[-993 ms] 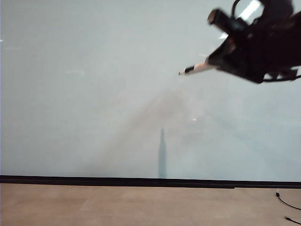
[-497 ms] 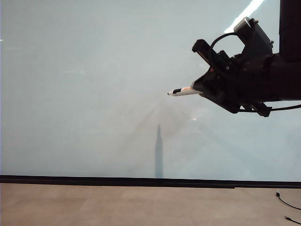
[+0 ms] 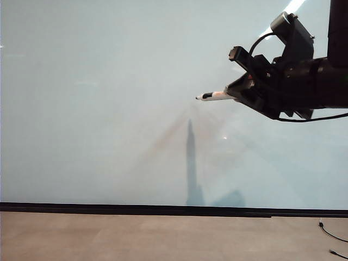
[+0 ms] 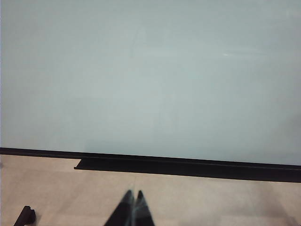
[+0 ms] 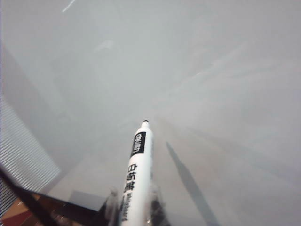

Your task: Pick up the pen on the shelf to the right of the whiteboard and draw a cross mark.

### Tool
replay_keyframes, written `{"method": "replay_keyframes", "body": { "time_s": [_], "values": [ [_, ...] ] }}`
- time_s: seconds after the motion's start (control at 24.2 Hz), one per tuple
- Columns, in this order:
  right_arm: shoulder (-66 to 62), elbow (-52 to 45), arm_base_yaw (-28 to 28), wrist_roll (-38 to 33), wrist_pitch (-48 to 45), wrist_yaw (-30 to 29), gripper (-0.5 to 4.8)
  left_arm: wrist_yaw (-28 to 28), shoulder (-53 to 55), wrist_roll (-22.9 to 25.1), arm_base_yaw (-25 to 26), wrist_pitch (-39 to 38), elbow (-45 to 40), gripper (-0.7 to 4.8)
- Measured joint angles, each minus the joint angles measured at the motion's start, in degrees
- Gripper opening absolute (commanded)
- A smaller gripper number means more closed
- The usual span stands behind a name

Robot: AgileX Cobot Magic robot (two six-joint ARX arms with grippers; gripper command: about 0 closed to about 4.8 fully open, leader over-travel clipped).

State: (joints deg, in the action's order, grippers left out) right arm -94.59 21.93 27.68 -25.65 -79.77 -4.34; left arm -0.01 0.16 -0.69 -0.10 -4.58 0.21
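Exterior view shows the right tool (image 3: 235,93) clamped shut on the pen (image 3: 215,96), so the pickup looks done. The pen juts from the tool with its tip leading toward the whiteboard (image 3: 98,109), its shadow falling on the board below the tip. The tip does not touch the board. No cross mark shows anywhere, so the drawing is left to do. The left tool (image 4: 133,197) sits low with its fingertips together, holding nothing, pointing across the worktop (image 4: 211,202) at the board's black lower strip.
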Motion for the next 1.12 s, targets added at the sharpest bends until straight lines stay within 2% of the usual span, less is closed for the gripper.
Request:
{"method": "replay_keyframes", "body": {
  "time_s": [0.37,1.12],
  "values": [
    [-3.58,5.7,-1.49,0.22,1.38,-8.61,-0.09,0.0,0.0,-0.02,0.0,0.0,0.0,-0.05],
    [-4.33,9.25,-1.51,-0.09,0.9,-9.27,-0.09,0.0,0.0,0.0,0.0,0.0,0.0,-0.04]
  ]
}}
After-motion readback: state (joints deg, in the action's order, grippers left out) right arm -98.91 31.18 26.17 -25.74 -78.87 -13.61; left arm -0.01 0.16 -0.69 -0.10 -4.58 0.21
